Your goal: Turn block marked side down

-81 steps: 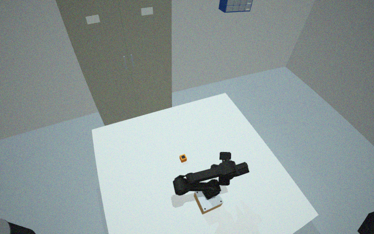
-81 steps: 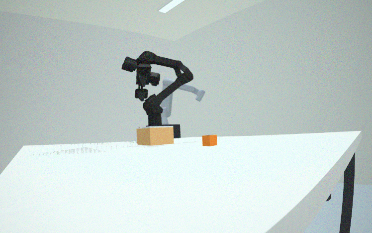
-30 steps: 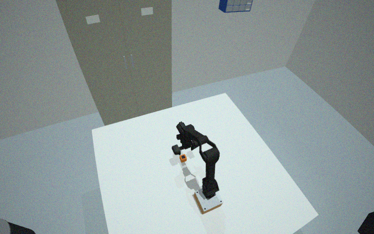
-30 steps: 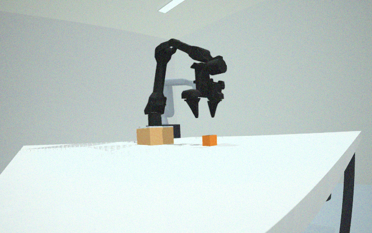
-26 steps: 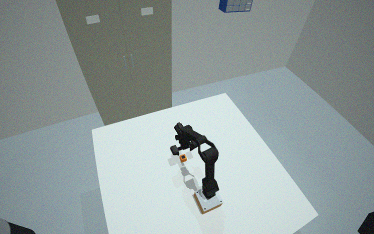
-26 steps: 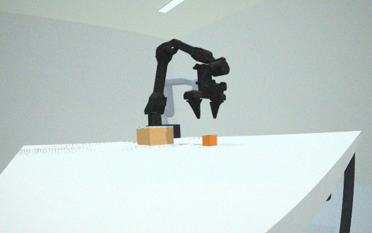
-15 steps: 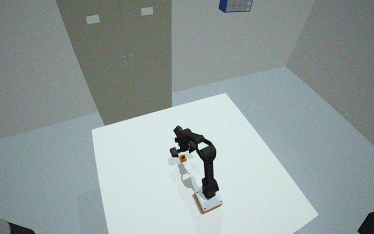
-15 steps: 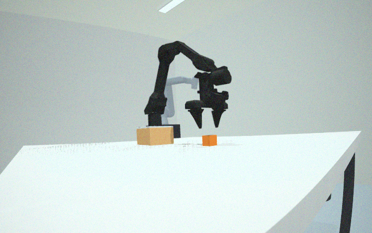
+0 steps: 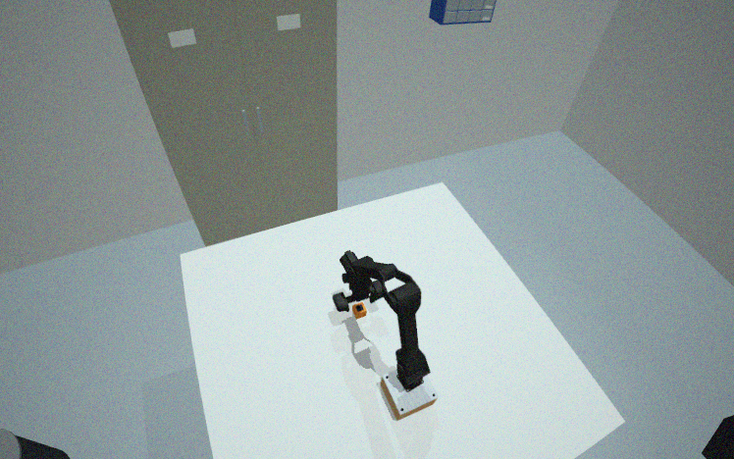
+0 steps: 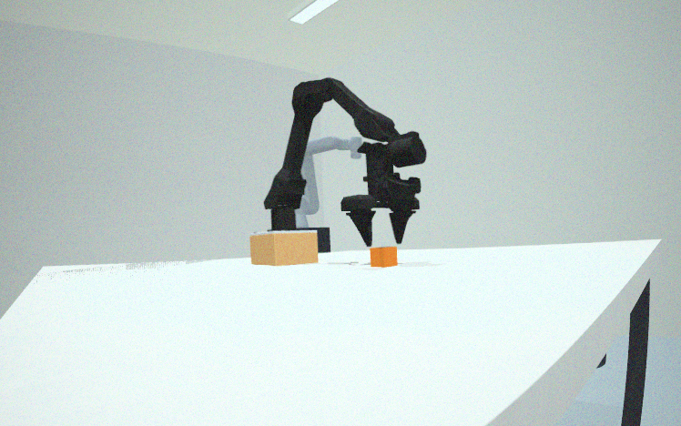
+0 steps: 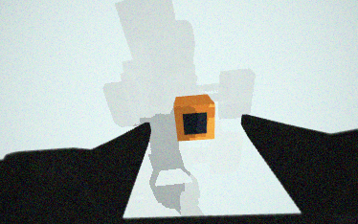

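Note:
An orange block [image 9: 355, 314] [image 10: 383, 257] [image 11: 194, 101] rests on the white table [image 9: 259, 280] [image 10: 200, 341] [image 11: 297, 57]. Its dark square mark [image 9: 359, 308] [image 11: 194, 123] is on the top face. My gripper [image 10: 383, 244] [image 11: 194, 123] is open and empty, pointing down. In the exterior view its fingertips are just above the height of the block's top, one toward each side. In the wrist view the block shows between the two fingertips, a little nearer the left one in height of view centre. The block's underside is hidden.
The arm's base stands on a wooden box [image 9: 391, 400] [image 10: 284, 248] on the table. The arm's shadow falls around the block. A brown cabinet [image 9: 243, 178] stands behind the table, and a blue wall rack [image 9: 436, 12] hangs high on the wall.

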